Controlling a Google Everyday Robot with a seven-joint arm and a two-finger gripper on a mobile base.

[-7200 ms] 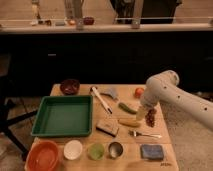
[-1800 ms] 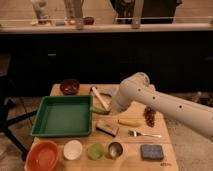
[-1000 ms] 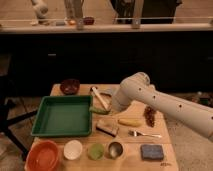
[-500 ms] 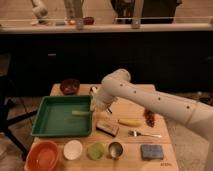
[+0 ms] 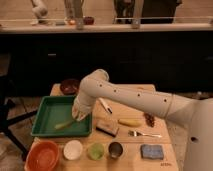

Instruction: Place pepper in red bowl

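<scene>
Pepper, slim, curved and green (image 5: 65,124): gripped at one end by the closed tool (image 5: 79,116), its free end slanting down and leftward over the floor of the green rectangular plastic tray (image 5: 42,131); whether the tip touches the tray cannot be told; the wide, shallow orange-red plastic bowl (image 5: 44,155) stands at the near left corner of the wooden surface (image 5: 165,162), just in front of the tray and beside the small white bowl (image 5: 73,149). Step in hand, as judged: the carry to the bowl. You should raise the tool until the hanging tip clears the tray's near wall; travel toward the near left; centre the pepper over the orange-red plastic bowl, away from the white one; lower it inside the rim; only then open the tool, since a long thing released high may bounce out.
</scene>
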